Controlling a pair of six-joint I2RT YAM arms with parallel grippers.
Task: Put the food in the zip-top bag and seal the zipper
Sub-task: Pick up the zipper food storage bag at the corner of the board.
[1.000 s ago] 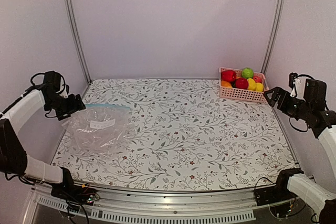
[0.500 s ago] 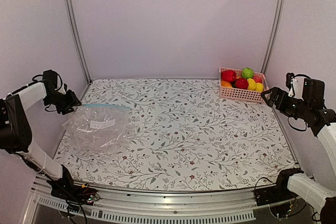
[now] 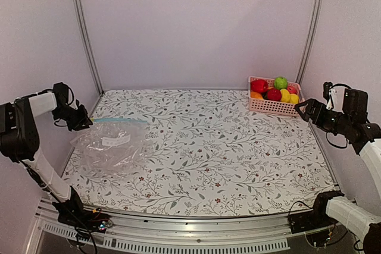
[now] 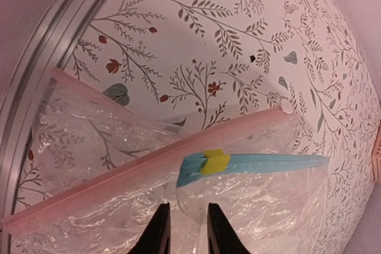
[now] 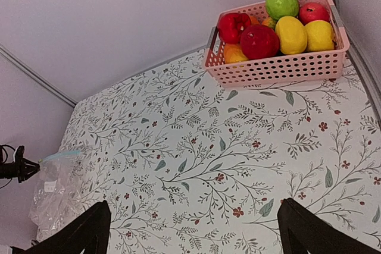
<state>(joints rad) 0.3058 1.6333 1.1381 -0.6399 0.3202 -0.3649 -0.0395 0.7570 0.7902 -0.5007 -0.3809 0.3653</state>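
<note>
The zip-top bag (image 4: pixel 268 206) is seen just under the left gripper (image 4: pixel 184 236), its fingers held narrowly apart. A yellow tab (image 4: pixel 214 160) on the zipper (image 4: pixel 268 162) is shown by the left wrist view and the top external view.

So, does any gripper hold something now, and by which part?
Nothing is held. The right gripper is wide open and empty; the left gripper has its jaws slightly apart above the zip-top bag.

My table (image 3: pixel 238 165) wears a white cloth printed with grey leafy sprigs and small red flowers. Plain pale lilac walls (image 3: pixel 196 28) enclose it, two aluminium posts (image 3: pixel 84 28) stand at the back corners, and the light is soft and even.
</note>
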